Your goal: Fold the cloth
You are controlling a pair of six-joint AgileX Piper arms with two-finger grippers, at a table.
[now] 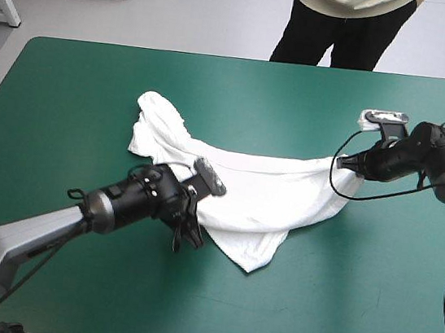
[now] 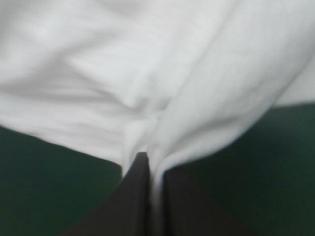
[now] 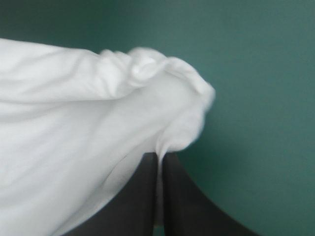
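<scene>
**Grippers both clamped on the T-shirt (image 1: 261, 188)**

Left gripper (image 2: 150, 162): jaws all but closed, with a fold of white cloth nipped between them at the T-shirt's near-left edge. Right gripper (image 3: 160, 156): the same, pinching a bunched corner at the T-shirt's right end. The cloth runs as a sagging band from one grip to the other. Its crumpled far-left part lies beyond the left gripper. A pointed flap on its near side rests on the teal-green table (image 1: 85, 91), which shows on all sides of the T-shirt.
</scene>
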